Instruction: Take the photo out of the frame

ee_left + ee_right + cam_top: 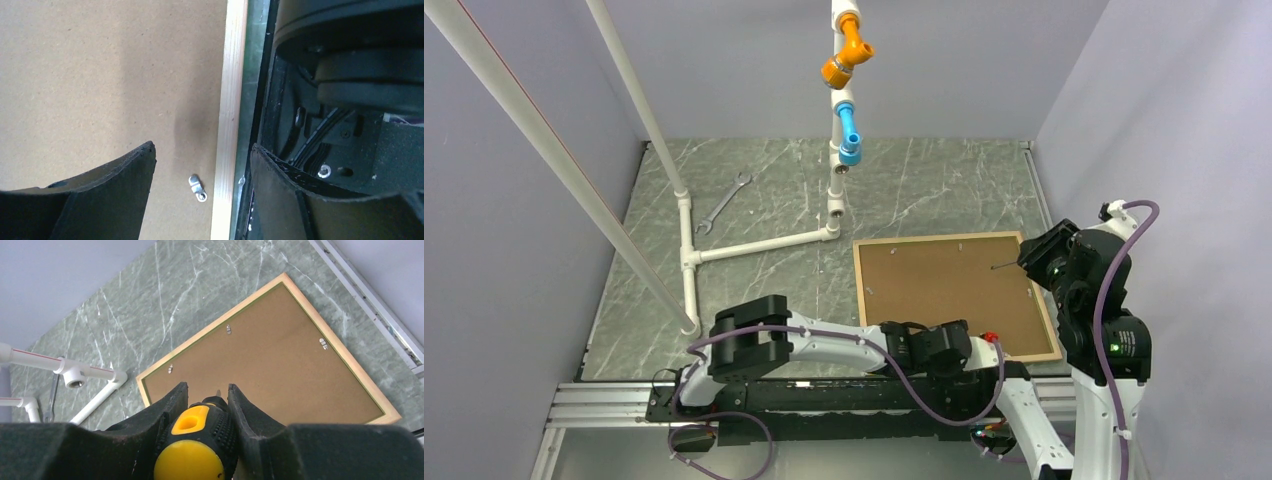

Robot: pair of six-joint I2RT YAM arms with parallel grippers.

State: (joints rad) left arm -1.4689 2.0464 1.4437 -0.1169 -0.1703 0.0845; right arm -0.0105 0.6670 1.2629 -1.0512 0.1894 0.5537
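The frame (939,238) lies face down on the right part of the table (764,190), with its pale wood edge up. A brown backing (949,295) fills it from edge to edge. Small metal clips (228,329) sit on the backing close to the wood. Whether they press on it, I cannot tell. The photo cannot be seen; the backing covers all of the inside of the frame.

The right gripper (207,387) is closed around a screwdriver (192,450) with a yellow and black handle. It holds the tool above the right side of the frame, and the thin shaft points over the backing. In the right wrist view the handle hides almost all of the shaft, so I cannot say if the tip touches anything.

The left gripper (202,146) is at the near edge of the frame. Its fingers stand apart with nothing between them. One is over the backing and the other is beyond the wood edge. One clip (197,188) lies in the gap. Dark machine parts fill the right of the left wrist view, and they are hard to make out.

Further back on the table there is a wrench (722,203) beside white pipes (759,245).
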